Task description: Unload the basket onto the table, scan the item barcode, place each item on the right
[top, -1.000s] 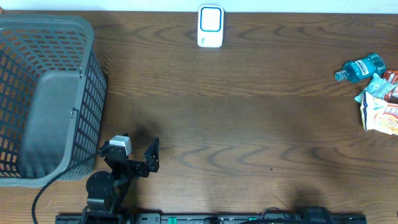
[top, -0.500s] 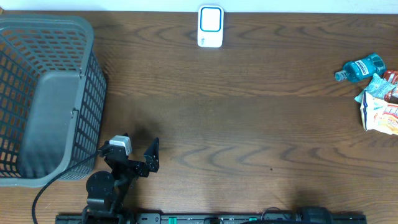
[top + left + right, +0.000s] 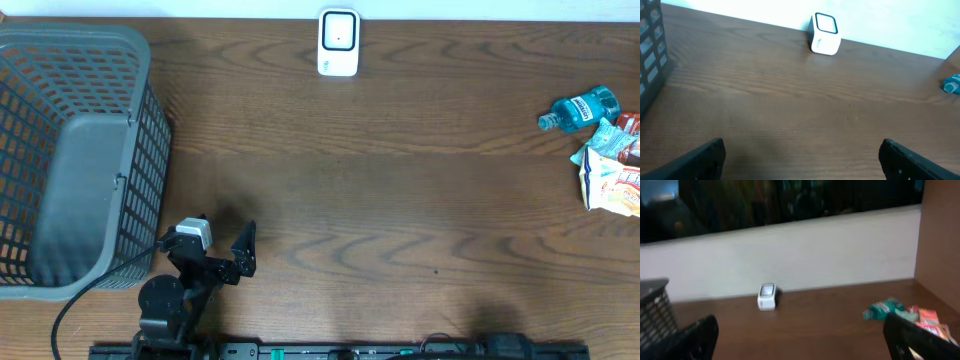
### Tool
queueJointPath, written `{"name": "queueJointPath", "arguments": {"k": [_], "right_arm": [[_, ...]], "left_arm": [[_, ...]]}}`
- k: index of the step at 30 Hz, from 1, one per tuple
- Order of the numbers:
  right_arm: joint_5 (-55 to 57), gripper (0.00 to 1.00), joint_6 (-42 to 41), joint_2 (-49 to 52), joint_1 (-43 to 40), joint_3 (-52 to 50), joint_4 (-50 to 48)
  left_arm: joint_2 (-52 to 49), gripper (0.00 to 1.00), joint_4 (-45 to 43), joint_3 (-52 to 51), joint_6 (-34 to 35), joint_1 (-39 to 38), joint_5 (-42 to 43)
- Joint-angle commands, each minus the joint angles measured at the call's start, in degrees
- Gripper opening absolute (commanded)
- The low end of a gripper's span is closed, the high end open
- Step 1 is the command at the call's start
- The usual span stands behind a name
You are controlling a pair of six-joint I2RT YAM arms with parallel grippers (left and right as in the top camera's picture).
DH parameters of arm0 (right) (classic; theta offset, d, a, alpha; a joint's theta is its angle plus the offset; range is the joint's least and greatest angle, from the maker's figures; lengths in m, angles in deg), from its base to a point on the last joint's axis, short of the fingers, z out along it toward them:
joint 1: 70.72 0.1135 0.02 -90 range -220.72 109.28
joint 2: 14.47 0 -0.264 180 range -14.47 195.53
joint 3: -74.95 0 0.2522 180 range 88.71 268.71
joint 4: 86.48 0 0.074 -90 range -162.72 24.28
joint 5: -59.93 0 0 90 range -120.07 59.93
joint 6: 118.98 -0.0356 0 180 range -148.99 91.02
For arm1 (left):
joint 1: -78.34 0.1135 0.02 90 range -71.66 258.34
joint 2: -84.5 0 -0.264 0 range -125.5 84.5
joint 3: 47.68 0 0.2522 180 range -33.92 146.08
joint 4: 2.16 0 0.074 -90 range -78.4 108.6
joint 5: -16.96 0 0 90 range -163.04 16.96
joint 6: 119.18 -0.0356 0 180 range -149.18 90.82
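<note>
The white barcode scanner [image 3: 338,42] stands upright at the table's far edge; it also shows in the left wrist view [image 3: 824,34] and, small, in the right wrist view [image 3: 766,296]. The items lie at the far right: a teal bottle [image 3: 582,108] on its side and some crinkled snack packets [image 3: 612,175]. My left gripper [image 3: 800,152] hangs open over bare wood near the front left [image 3: 230,258], nothing between its fingers. Open and empty too, my right gripper [image 3: 802,330] faces the back wall, with the bottle [image 3: 884,309] ahead on its right.
A large grey mesh basket [image 3: 70,150] fills the left side of the table, just left of my left arm. The dark wooden table [image 3: 380,210] ends at a pale wall behind the scanner.
The blue rim on the scanner's face has gone dark. My right arm has moved, but neither my left arm nor any item has moved.
</note>
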State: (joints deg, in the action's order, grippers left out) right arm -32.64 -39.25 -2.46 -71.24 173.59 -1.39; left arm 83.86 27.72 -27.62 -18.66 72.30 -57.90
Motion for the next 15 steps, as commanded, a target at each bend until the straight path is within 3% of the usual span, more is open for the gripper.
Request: {"name": "queueJointPath", "arguments": {"k": [1,9,15], "right_arm": [[0.7,0.99,-0.44,-4.39,-0.92,-8.79,-4.48],[0.66,0.99,-0.46,-11.54,-0.92,-32.54,-22.05],[0.72,0.99,-0.42,-11.65,-0.9,-44.35,-30.49]], "left_arm": [[0.31,0.98,1.22,-0.9,0.11,0.13,0.72],[0.31,0.98,1.22,-0.9,0.11,0.13,0.72],[0.31,0.98,1.22,-0.9,0.11,0.13,0.72]]}}
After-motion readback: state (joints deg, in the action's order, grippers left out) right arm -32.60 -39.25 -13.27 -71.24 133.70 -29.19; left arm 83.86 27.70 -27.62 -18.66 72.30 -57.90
